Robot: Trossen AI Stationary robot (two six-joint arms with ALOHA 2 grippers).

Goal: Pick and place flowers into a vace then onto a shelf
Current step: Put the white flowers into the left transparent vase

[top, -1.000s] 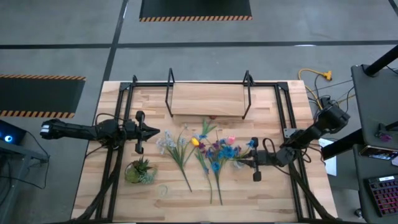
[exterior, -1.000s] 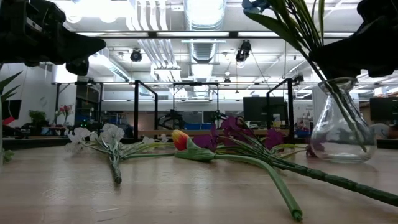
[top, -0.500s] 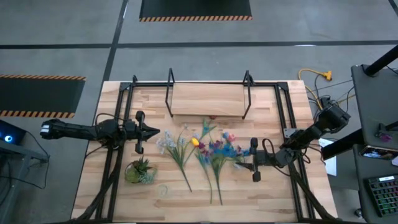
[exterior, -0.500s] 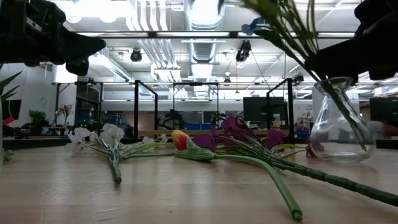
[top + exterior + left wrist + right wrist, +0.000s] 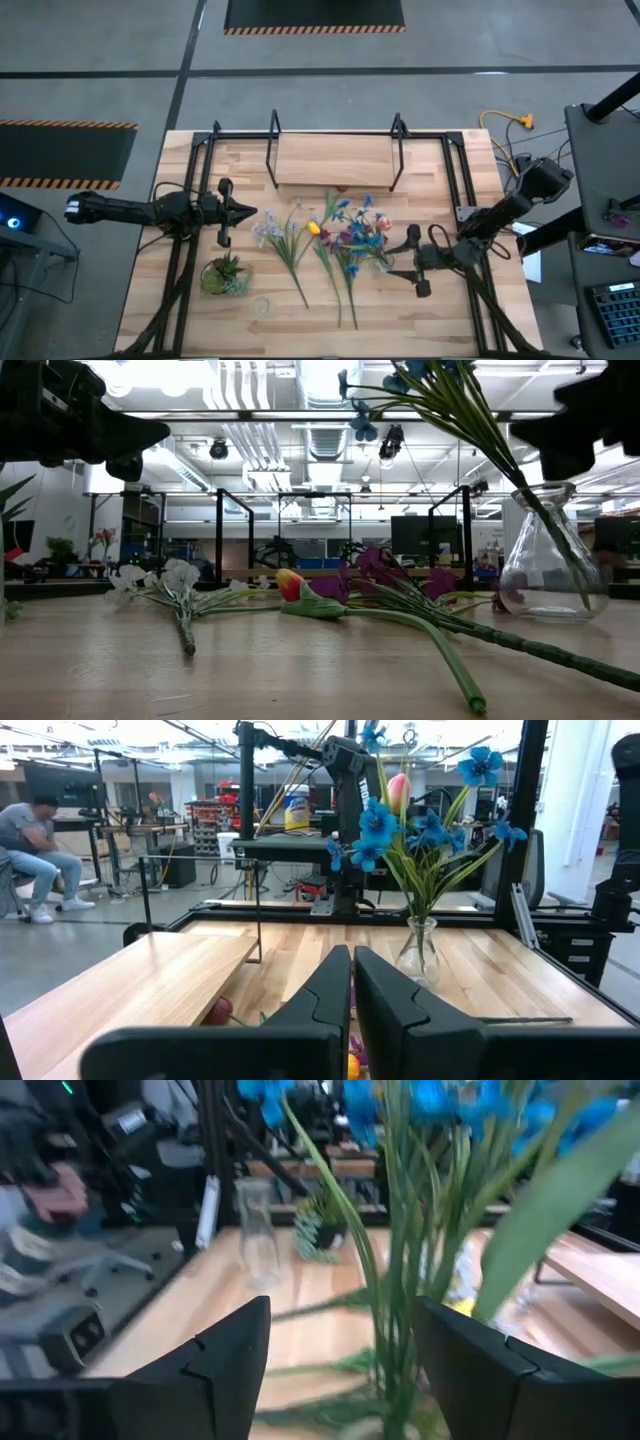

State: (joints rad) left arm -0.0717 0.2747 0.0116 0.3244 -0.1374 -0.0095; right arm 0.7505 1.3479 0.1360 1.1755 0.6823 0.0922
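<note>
A clear glass vase (image 5: 553, 565) stands on the table at the right, also in the left wrist view (image 5: 418, 952). A bunch of blue flowers with one pink bud (image 5: 450, 400) (image 5: 358, 225) sticks into it and leans out of its neck. My right gripper (image 5: 342, 1320) (image 5: 578, 428) is open, just above and to the right of the vase. Its fingers stand on either side of the stems (image 5: 400, 1250) without touching them. My left gripper (image 5: 248, 212) (image 5: 351, 982) is shut and empty, above the table's left part. Several loose flowers (image 5: 300, 245) (image 5: 300, 588) lie flat mid-table.
The wooden shelf (image 5: 335, 160) stands on black loop supports at the table's far middle. A green potted plant (image 5: 225, 275) and a second clear glass (image 5: 262, 305) stand near left. Black frame rails (image 5: 455, 170) run along both sides. A person sits in the room beyond (image 5: 25, 845).
My right gripper has drawn back toward the table's right and near edges and now stands a little higher beside the vase. The vase has stayed in place. The bunch in it has swung toward the far edge and leans lower out of the neck.
</note>
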